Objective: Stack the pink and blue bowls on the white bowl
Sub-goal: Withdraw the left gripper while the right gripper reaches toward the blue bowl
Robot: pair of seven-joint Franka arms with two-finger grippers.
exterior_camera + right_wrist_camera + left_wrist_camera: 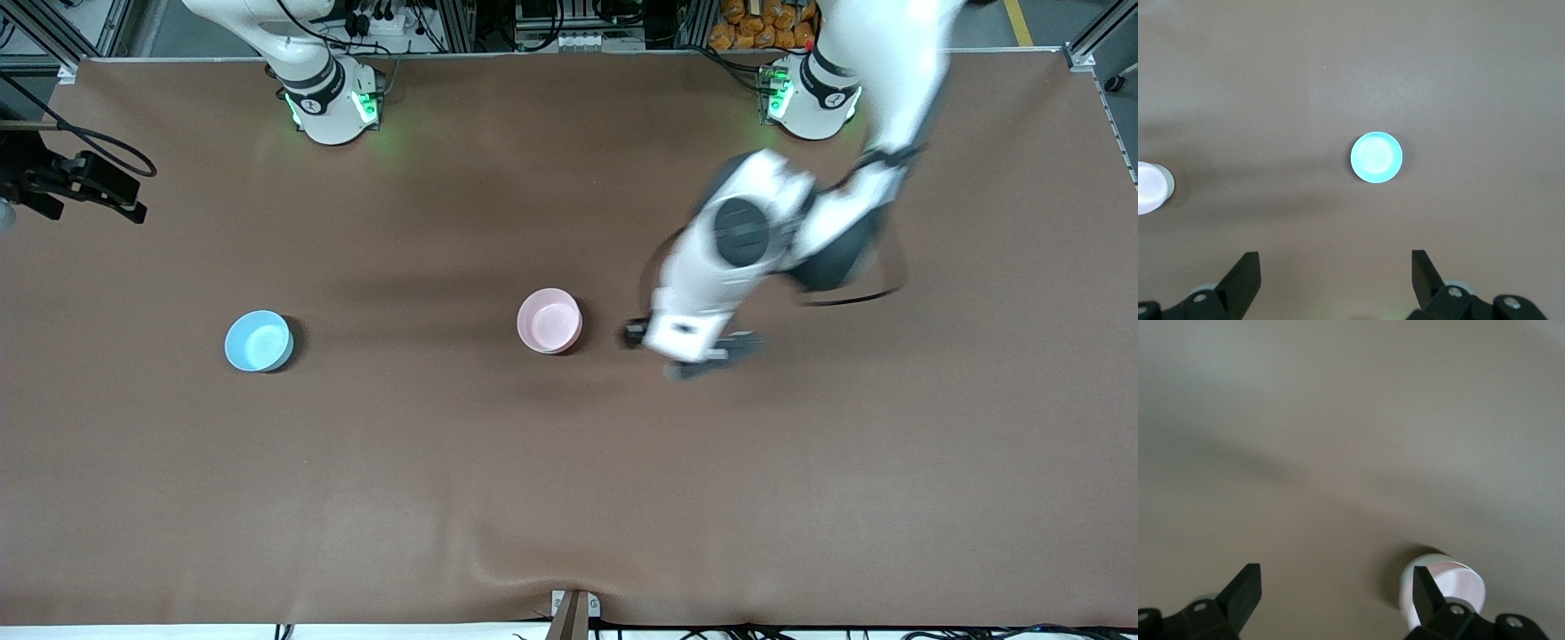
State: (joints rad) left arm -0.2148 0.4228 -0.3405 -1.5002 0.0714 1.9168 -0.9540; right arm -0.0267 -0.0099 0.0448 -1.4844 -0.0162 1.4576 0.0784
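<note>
Front view: the pale pink plastic bowl [549, 320] appears nested on a white one at frame centre, the sky-blue plastic bowl [259, 340] centre-left. Left gripper [698, 351] fingers are spread, holding nothing; right gripper [1335, 280], likewise spread, should be centred over one wall of the blue rim.

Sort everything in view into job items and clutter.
Job: pink bowl; blue bowl, toward the right arm's end; left gripper, open beside the pink bowl; right gripper, open above the blue bowl. White bowl not clearly seen.
Clutter: black gear at the table's edge.
</note>
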